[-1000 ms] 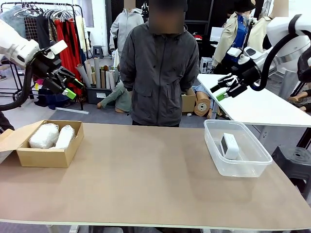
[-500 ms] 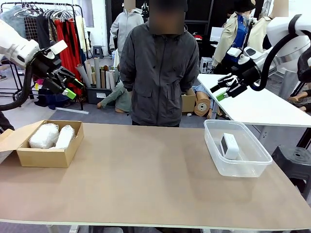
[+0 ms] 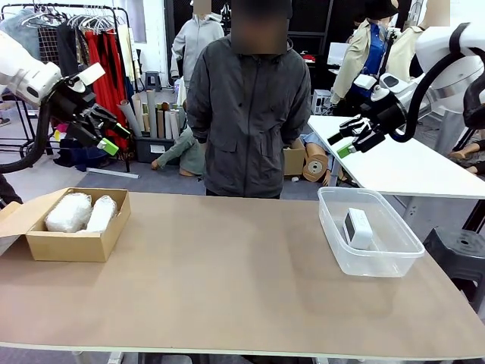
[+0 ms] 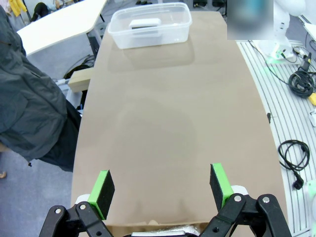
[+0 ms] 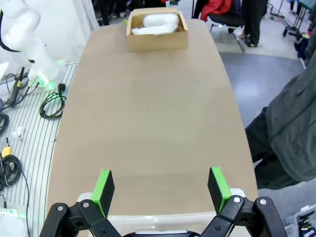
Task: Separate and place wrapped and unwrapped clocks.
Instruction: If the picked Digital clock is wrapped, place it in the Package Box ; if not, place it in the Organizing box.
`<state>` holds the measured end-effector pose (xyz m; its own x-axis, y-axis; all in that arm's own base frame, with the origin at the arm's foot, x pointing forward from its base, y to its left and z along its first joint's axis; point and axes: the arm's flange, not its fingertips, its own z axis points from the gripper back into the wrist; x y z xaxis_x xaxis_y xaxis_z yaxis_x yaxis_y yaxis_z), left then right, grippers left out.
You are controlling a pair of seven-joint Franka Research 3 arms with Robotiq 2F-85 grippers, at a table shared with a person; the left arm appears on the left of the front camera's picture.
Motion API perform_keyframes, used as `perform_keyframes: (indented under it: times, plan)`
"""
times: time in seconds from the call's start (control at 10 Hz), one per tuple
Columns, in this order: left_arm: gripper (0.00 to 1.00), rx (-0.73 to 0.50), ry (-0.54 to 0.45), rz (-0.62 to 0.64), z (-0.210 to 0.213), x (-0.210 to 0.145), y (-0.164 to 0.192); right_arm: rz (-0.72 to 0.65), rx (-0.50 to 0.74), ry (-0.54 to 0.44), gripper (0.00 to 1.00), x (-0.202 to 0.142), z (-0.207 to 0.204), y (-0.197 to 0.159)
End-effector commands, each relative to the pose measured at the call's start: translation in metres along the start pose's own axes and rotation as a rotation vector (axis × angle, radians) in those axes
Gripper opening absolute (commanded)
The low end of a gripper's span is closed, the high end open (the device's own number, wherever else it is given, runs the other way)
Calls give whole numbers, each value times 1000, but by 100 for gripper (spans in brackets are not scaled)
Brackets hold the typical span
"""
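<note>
Now both bundles (image 3: 79, 213) lie in the left box (image 3: 70, 244), the clock (image 3: 358, 227) in the right tub (image 3: 394, 260); left gripper (image 3: 108, 135) and right gripper (image 3: 342, 141) hover wide, empty.

A clothing workshop or storeroom: garment rack (image 3: 83, 30), fabric rolls (image 3: 151, 114), worktables (image 3: 394, 163).

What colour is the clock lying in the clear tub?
White, with a dark screen; the clock shows best in the front view.
</note>
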<state>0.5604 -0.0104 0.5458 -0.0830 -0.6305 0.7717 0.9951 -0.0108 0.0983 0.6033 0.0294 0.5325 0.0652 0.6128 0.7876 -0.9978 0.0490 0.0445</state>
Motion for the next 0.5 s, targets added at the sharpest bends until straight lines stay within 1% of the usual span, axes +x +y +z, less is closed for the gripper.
perform_keyframes:
  times: [0.0,0.4]
  plan:
    - [100,6,-10,0,1,2,0,0,-12,3,100,2,-2,-1]
    - [100,6,-10,0,1,2,0,0,-12,3,100,2,-2,-1]
